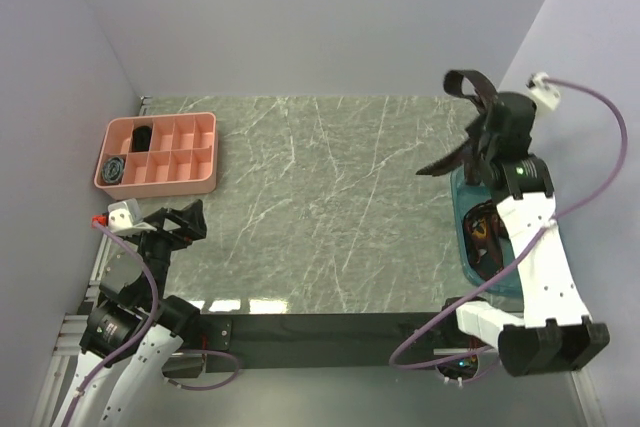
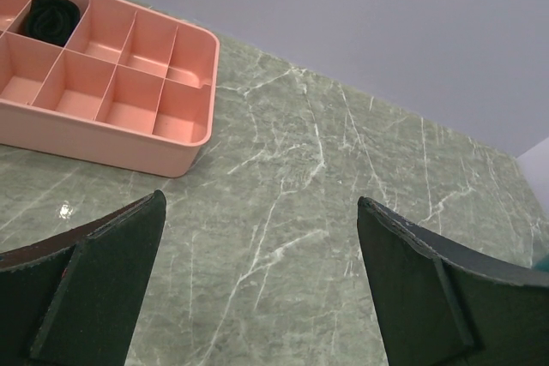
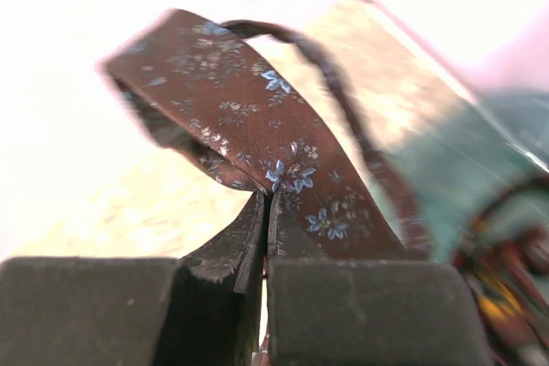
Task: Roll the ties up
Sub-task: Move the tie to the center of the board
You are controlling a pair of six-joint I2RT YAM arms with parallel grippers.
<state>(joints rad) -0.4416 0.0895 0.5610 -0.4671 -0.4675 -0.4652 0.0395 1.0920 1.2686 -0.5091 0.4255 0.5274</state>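
A dark brown tie with small blue flowers [image 3: 249,117] is pinched between my right gripper's [image 3: 268,199] shut jaws and loops up above them. In the top view this tie [image 1: 468,85] arcs over the right gripper [image 1: 480,139] above the teal bin [image 1: 462,247] at the table's right edge, with one end hanging to the left. More ties lie in the bin [image 3: 467,169]. My left gripper [image 1: 188,215] hovers at the near left, open and holding nothing [image 2: 262,237]. A black rolled tie [image 2: 51,16] and a grey-blue one [image 1: 115,169] sit in the pink tray.
The pink divided tray [image 1: 205,185] stands at the far left of the green marble table [image 1: 330,187], its wall [image 2: 103,139] close ahead of the left fingers. Purple cables [image 1: 590,187] loop beside the right arm. Grey walls close in on both sides.
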